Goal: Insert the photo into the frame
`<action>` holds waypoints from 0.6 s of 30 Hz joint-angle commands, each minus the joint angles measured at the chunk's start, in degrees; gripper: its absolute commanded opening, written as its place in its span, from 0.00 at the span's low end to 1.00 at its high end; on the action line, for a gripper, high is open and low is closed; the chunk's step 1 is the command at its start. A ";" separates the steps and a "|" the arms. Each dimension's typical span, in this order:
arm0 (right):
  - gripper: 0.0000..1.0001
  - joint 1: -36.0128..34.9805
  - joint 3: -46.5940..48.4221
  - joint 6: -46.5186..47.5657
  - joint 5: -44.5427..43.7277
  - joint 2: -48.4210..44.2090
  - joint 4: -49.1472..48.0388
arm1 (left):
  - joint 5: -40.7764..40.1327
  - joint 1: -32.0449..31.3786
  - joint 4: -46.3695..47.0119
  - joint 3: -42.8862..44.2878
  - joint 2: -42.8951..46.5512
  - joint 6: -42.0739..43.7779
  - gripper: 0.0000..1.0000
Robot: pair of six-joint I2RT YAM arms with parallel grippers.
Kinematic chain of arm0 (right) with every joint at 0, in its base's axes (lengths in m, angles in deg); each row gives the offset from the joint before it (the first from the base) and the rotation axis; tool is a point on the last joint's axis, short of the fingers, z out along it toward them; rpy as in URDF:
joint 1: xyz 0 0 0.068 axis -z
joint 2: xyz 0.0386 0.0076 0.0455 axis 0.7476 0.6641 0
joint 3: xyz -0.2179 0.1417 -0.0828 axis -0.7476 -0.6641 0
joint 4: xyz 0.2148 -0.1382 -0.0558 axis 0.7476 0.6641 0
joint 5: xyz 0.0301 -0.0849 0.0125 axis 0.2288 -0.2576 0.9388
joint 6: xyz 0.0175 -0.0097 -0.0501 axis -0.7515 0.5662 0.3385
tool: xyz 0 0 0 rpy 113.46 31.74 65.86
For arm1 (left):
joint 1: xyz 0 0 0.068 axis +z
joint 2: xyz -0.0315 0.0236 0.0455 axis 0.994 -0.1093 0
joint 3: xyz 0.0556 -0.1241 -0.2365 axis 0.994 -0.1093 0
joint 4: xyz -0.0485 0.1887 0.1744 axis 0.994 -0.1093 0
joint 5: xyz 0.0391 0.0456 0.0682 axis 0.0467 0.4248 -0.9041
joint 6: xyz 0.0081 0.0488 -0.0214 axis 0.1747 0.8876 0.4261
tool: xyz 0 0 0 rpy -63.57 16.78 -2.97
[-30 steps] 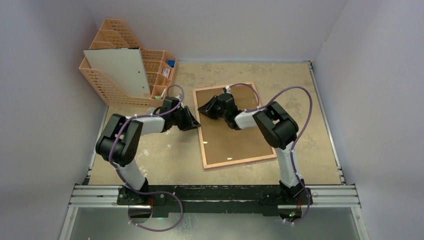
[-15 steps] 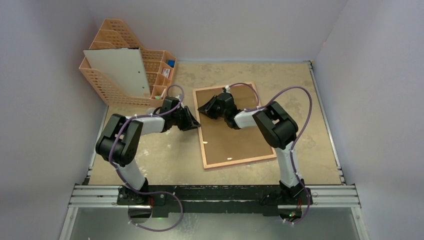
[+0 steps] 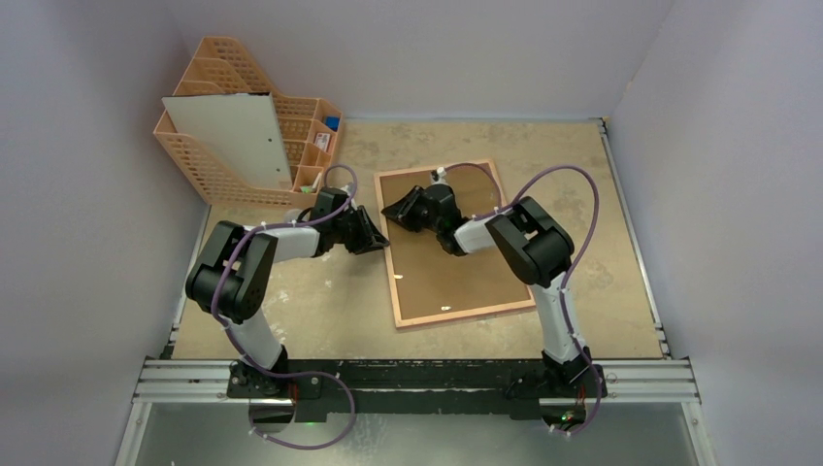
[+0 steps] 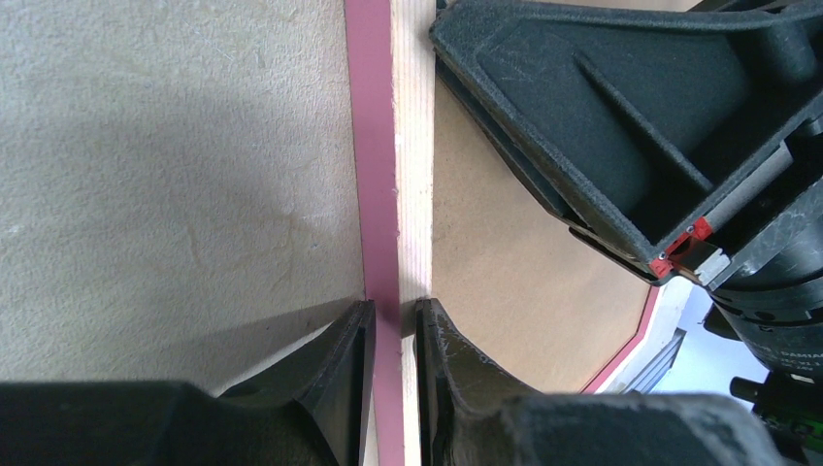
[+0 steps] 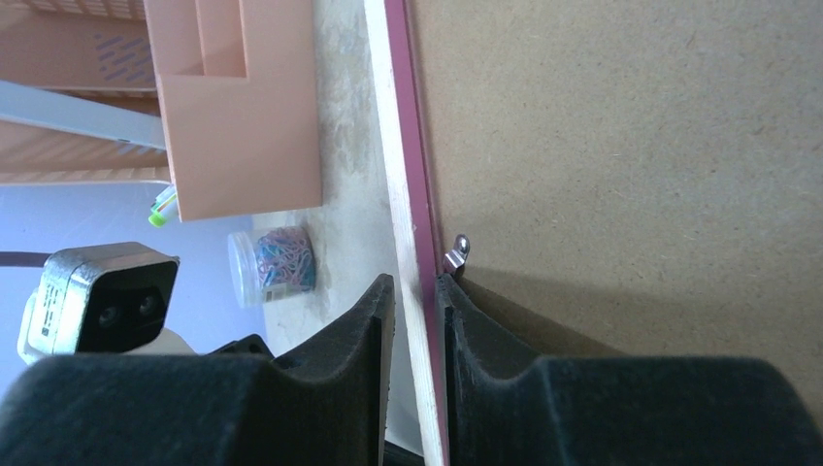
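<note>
The frame (image 3: 464,316) lies flat at mid-table, its pink and pale wood rail around a brown backing board (image 3: 456,272). No sea print shows in any view. My left gripper (image 3: 383,243) is shut on the frame's left rail, with both fingers pressed on the pink and wood edge (image 4: 374,146) in the left wrist view (image 4: 395,311). My right gripper (image 3: 388,209) straddles the same rail near the far left corner. In the right wrist view (image 5: 417,286) its inner finger touches the pink side (image 5: 412,146) and a narrow gap shows at the outer finger.
An orange mesh file rack (image 3: 209,165) stands at the back left with a large white sheet (image 3: 233,136) leaning in it. A small jar of coloured paper clips (image 5: 277,262) sits by the rack. A metal tab (image 5: 458,250) holds the board (image 5: 631,146) beside my right fingers.
My right gripper and forearm have shifted slightly to the left along the frame's far corner. The left arm and the frame have not visibly moved.
</note>
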 commanded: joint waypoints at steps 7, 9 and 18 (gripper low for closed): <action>0.26 0.35 -11.63 -1.12 -2.95 -6.31 -10.00 | -7.54 0.52 -5.22 -2.10 -3.01 2.34 0.23; 0.26 0.26 -11.41 -1.22 -3.74 -6.30 -7.40 | -7.97 0.52 -5.33 -2.22 -2.93 2.42 0.23; 0.25 0.39 -4.16 0.48 -4.04 -0.95 -0.54 | -7.93 0.52 -5.52 -2.26 -2.91 2.45 0.23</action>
